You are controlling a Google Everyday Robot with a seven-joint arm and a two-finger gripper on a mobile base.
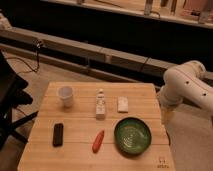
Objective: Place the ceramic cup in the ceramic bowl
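The white ceramic cup (65, 95) stands upright on the far left part of the wooden table (75, 155). The green ceramic bowl (132, 135) sits at the near right and has nothing in it. My white arm (186, 86) bends in from the right. My gripper (165, 117) hangs at its lower end, beside the table's right edge. It is to the right of the bowl, a little beyond it, and far from the cup. It holds nothing that I can see.
A small white bottle (100, 105) stands mid-table, with a white packet (122, 104) to its right. A black flat object (58, 134) lies near left and an orange carrot-like item (98, 141) lies left of the bowl. A dark chair (9, 100) stands at the left.
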